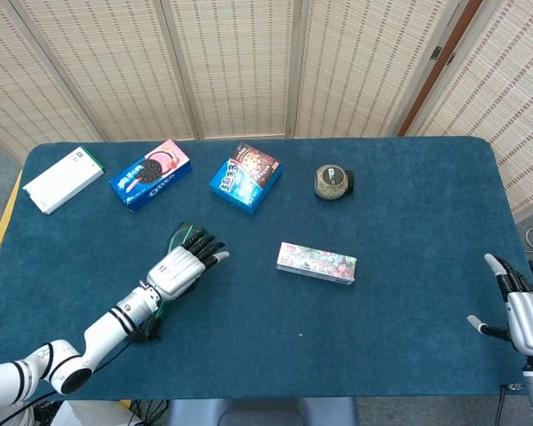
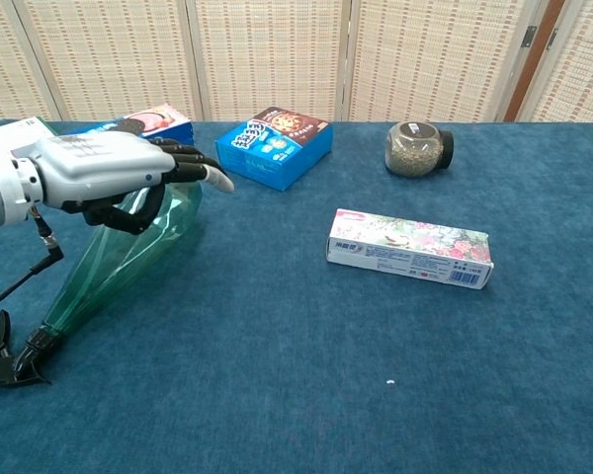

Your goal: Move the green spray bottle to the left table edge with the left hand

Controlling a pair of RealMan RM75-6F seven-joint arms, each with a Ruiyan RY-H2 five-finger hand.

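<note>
The left robot hand [image 2: 109, 170] hovers palm-down over the lying green spray bottle [image 2: 119, 252], fingers extended and apart, holding nothing.

Staged lab — blue-clothed table [image 1: 409, 266], reed screens [image 1: 231, 62].

Cookie boxes [image 1: 150, 174], white box [image 1: 62, 179], jar [image 1: 332, 181], toothpaste box [image 1: 316, 263].

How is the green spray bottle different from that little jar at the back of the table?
The green spray bottle is long, tapered and see-through green with a black trigger; the jar is short, round and clear, filled with something brownish. The bottle looks empty; the jar looks full. The left hand is over the bottle's wide end, while nothing is near the jar. Both lie on their sides on the blue table.
</note>
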